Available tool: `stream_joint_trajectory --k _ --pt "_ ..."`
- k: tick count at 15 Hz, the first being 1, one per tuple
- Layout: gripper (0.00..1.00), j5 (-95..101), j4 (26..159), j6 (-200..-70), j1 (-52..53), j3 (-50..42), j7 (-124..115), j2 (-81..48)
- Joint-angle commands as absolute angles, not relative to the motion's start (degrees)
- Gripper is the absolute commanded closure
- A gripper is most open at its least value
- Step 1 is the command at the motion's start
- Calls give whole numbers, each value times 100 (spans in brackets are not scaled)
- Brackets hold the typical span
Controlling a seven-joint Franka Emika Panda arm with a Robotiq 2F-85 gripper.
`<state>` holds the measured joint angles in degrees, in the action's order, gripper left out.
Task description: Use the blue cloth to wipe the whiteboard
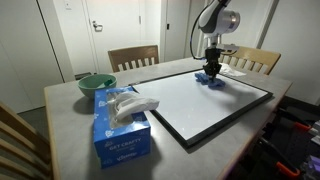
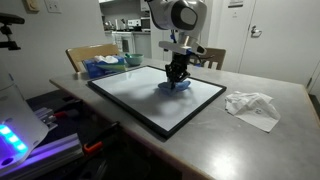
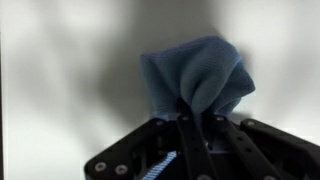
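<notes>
A grey-topped table (image 1: 70, 112) is recorded in both exterior views. In an exterior view, two wooden chairs are set at its far edge, one (image 1: 133, 56) toward the left corner and one (image 1: 254, 60) toward the right corner. The slatted back of a third chair (image 1: 14, 140) is seen at the near left corner. A white door (image 1: 112, 25) is noted in the pale wall (image 1: 30, 40) behind the far edge. In an exterior view, a brightly lit adjoining room (image 2: 125, 12) is observed beyond the far edge of the table. A blue-violet glow (image 2: 12, 140) is noted low down beside its left edge.
</notes>
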<state>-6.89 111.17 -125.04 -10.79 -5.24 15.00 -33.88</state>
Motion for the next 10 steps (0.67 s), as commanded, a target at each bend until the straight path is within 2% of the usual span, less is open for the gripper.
stream_joint_trajectory --k 1,10 --pt "97 -567 10224 -12357 -1240 -401 1681 -4008" --pt "97 -603 8957 -12095 -1316 -295 1930 -4676"
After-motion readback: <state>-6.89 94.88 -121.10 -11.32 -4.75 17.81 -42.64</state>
